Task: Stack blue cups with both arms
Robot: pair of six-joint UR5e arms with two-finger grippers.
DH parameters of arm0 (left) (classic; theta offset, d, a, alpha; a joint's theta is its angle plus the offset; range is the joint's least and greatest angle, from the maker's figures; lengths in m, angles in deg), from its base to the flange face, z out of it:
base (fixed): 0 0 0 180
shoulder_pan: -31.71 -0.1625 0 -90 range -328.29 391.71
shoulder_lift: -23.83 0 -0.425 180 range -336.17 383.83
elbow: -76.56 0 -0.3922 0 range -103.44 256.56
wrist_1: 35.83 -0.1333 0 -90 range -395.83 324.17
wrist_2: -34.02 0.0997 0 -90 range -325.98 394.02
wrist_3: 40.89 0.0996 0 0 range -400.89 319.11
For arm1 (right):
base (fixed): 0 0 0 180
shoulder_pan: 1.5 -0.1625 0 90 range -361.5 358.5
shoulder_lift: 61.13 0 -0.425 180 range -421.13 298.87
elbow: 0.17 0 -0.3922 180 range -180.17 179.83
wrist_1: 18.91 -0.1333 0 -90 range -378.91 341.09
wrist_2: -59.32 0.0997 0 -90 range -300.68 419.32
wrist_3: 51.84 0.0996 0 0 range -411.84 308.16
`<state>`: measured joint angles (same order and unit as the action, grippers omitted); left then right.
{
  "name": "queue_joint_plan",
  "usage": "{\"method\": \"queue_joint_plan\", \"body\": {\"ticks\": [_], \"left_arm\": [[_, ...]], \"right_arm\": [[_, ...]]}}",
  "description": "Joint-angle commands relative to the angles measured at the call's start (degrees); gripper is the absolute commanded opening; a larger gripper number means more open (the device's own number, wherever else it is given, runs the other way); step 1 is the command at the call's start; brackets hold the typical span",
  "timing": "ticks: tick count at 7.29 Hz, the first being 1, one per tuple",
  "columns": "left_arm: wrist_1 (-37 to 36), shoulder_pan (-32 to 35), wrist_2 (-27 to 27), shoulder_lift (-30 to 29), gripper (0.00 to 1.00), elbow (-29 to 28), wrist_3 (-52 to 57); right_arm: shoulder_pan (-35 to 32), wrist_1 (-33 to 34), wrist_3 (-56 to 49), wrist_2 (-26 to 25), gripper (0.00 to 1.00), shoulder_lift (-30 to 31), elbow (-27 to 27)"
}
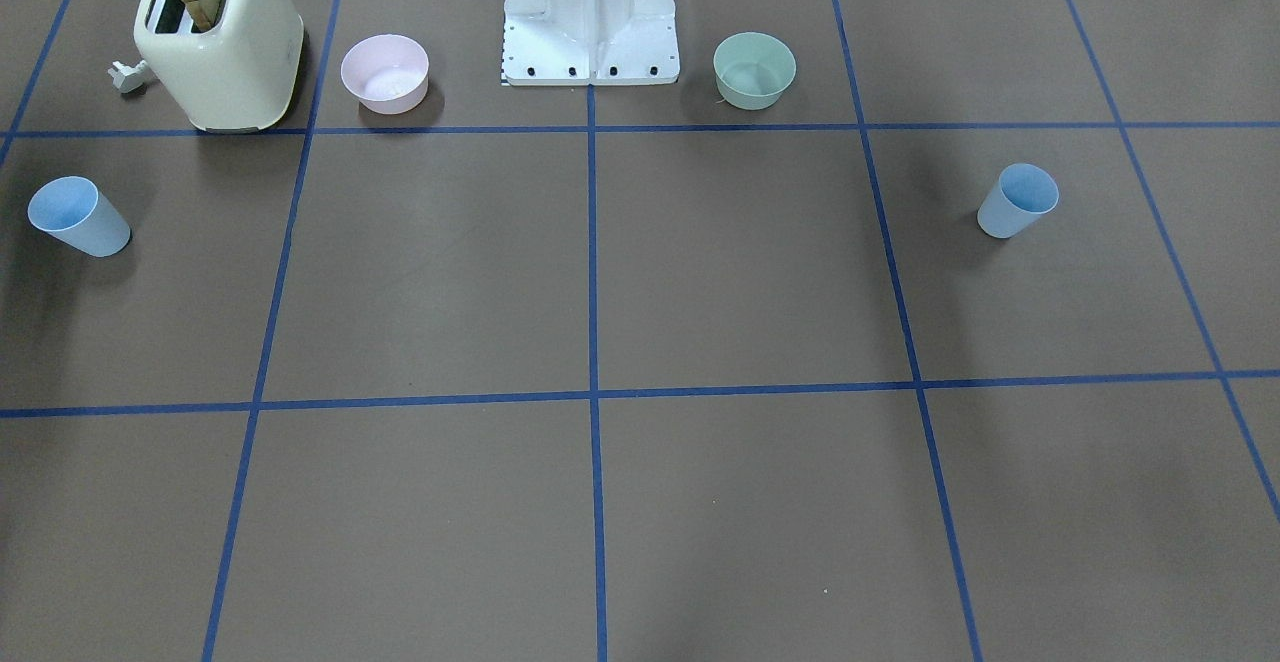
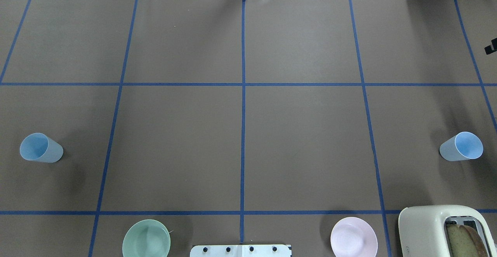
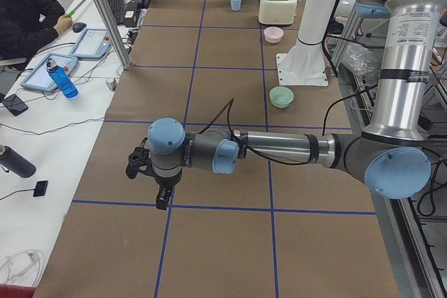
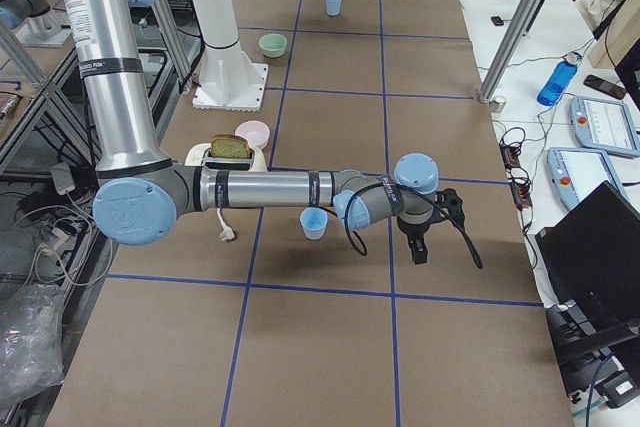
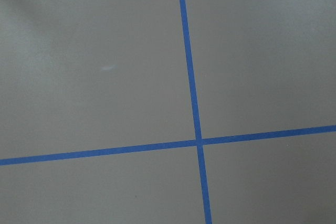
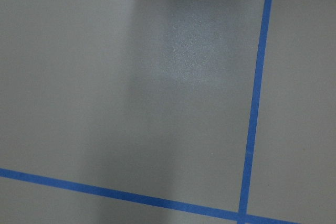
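Note:
Two pale-blue cups stand upright and far apart on the brown table. One is on my left side (image 2: 40, 148) (image 1: 1017, 202) (image 4: 333, 3). The other is on my right side (image 2: 462, 146) (image 1: 78, 215) (image 4: 314, 223) (image 3: 236, 2). My left gripper (image 3: 161, 199) hangs above the table near its left end, and the arm hides the left cup in that view. My right gripper (image 4: 418, 250) hangs above the table beyond the right cup, apart from it. I cannot tell whether either gripper is open or shut. Both wrist views show only bare table and blue tape.
A mint-green bowl (image 2: 146, 240) and a pink bowl (image 2: 353, 237) flank the white base mount (image 2: 240, 250). A cream toaster (image 2: 438, 230) with bread stands at the near right corner. Blue tape lines grid the table. An operator (image 3: 24, 19) sits at the side.

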<state>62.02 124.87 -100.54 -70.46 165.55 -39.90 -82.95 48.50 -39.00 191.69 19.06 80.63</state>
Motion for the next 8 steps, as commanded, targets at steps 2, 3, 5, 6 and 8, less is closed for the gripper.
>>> {"method": "queue_joint_plan", "body": {"ticks": [2,3,5,6,8], "left_arm": [[0.2,0.0,0.0,0.3,0.98,0.5,0.1],[0.3,0.0,-0.1,1.0,0.98,1.8,-0.3],[0.3,-0.2,-0.7,1.9,0.98,3.6,-0.6],[0.4,-1.0,-0.6,1.9,0.98,4.3,-2.0],[5.2,-7.0,-0.3,4.6,0.98,7.9,-10.3]], "right_arm": [[0.0,-0.4,0.1,1.1,1.00,-0.4,0.0],[0.1,-0.6,-0.1,0.9,1.00,-0.7,0.1],[0.0,-0.6,0.3,1.2,1.00,2.5,2.2],[0.1,-0.7,3.5,1.5,1.00,5.5,5.3],[0.3,-0.8,8.0,2.1,1.00,13.7,16.0]]}}
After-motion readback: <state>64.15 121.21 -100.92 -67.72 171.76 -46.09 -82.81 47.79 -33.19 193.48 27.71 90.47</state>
